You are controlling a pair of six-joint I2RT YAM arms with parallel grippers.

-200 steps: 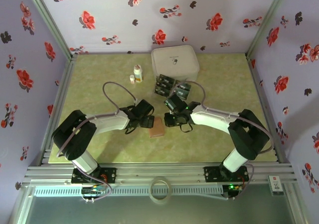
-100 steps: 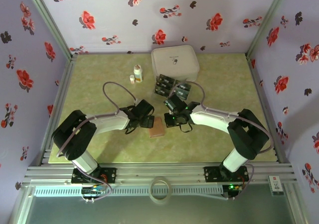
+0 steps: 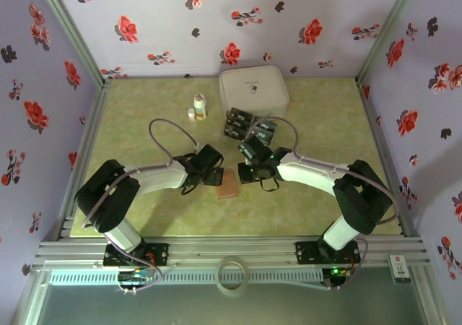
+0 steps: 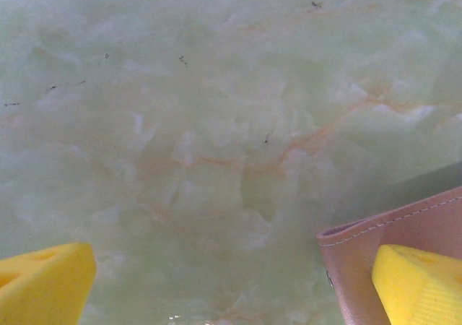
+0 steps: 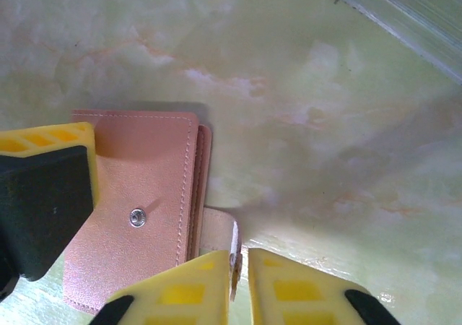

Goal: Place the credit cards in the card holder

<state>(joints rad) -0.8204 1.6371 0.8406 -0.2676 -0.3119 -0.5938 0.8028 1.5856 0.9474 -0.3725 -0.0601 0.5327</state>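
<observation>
The card holder, a closed pinkish-brown wallet with a snap stud, lies flat on the table between the two arms. My right gripper is slightly open around the card holder's closing strap, which stands up on edge between the yellow fingers. In the left wrist view my left gripper stands open, with its right finger over a corner of the card holder and bare table between the jaws. The credit cards, several dark cards, lie in a cluster behind the grippers, in front of the white case.
A large white rounded-square case stands at the back centre. Two small white bottles stand to its left. Flowered walls and a metal frame close the table on three sides.
My right gripper has narrowed around the card holder's strap. Both arms have hardly moved.
</observation>
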